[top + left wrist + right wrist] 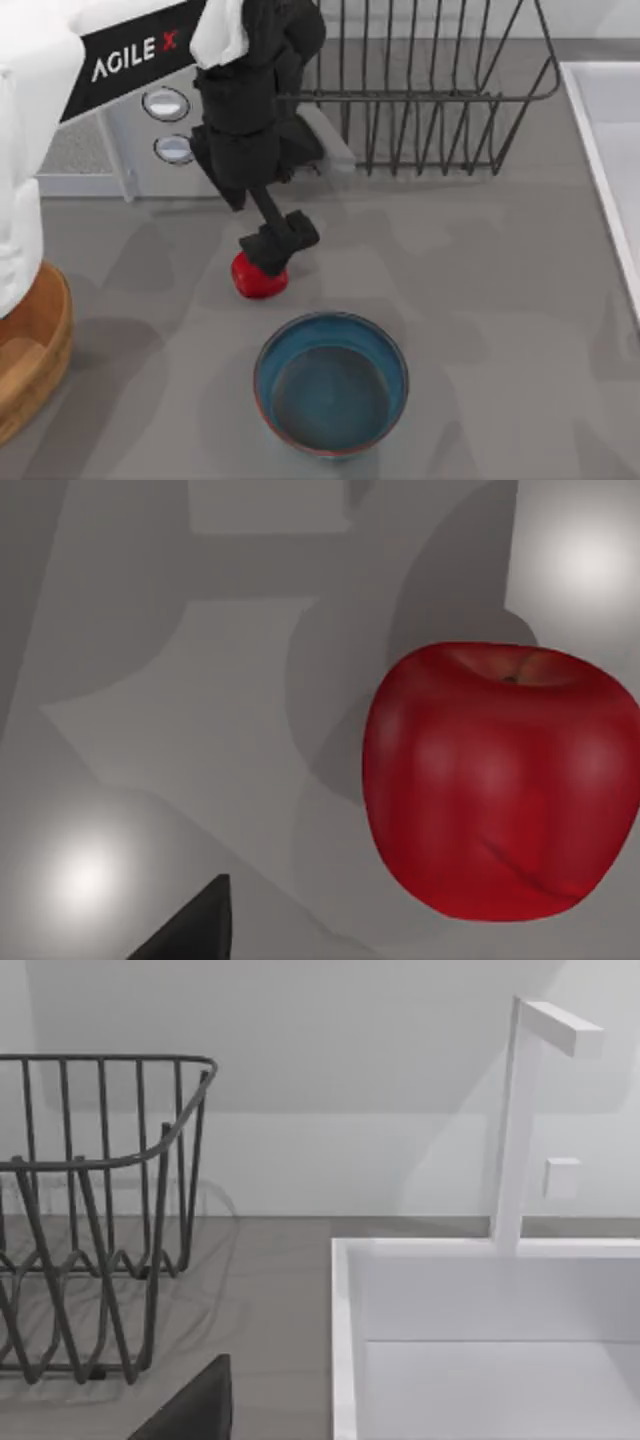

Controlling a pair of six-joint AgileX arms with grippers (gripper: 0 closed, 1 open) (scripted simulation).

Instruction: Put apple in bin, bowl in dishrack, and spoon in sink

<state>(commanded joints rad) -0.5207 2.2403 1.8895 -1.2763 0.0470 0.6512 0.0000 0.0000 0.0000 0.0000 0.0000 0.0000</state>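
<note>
The red apple [260, 277] rests on the grey table, left of centre. My left gripper [279, 241] hangs open just above its far-right edge and holds nothing. In the left wrist view the apple [500, 780] is close, off to one side of a dark fingertip [190, 932]. The blue bowl [331, 383] stands upright and empty near the front edge. At the back stands the wire dishrack [430, 95], also close in the right wrist view [100, 1210]. The white sink [610, 150] is at the right edge [480, 1330]. The wooden bin [30, 350] sits at the front left. The spoon is out of view.
A white microwave [165, 125] with two round knobs stands at the back left under my left arm. A white faucet [520, 1120] rises behind the sink. My right arm is parked near the sink, one dark fingertip [190, 1412] showing.
</note>
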